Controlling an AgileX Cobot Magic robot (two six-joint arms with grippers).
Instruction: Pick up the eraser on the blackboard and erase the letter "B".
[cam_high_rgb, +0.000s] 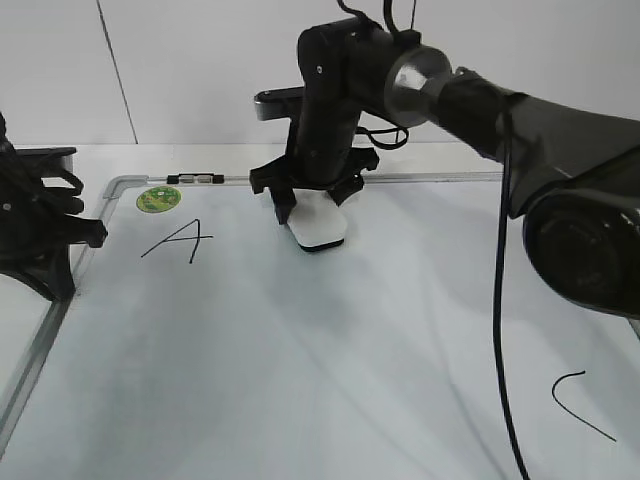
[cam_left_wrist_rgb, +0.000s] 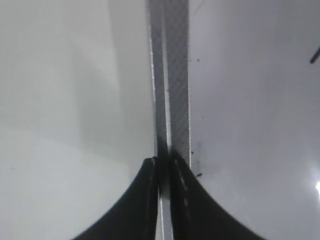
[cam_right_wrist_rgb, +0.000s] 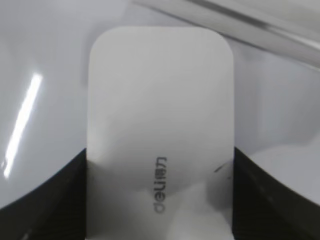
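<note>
White board surface fills the near ground of the blackboard (cam_high_rgb: 300, 380), with a curved "C" stroke (cam_high_rgb: 580, 403) at its near right. Further in, at the left edge, the left end effector (cam_left_wrist_rgb: 167, 162) has its jaws pressed together over the grey frame (cam_left_wrist_rgb: 172, 75). Beyond that lies the "A" (cam_high_rgb: 180, 240), with a green sticker (cam_high_rgb: 158, 199) behind it. Toward the far edge, the right end effector (cam_high_rgb: 312, 205) grips the eraser (cam_high_rgb: 318, 228) by its sides, resting on the board. No "B" shows.
</note>
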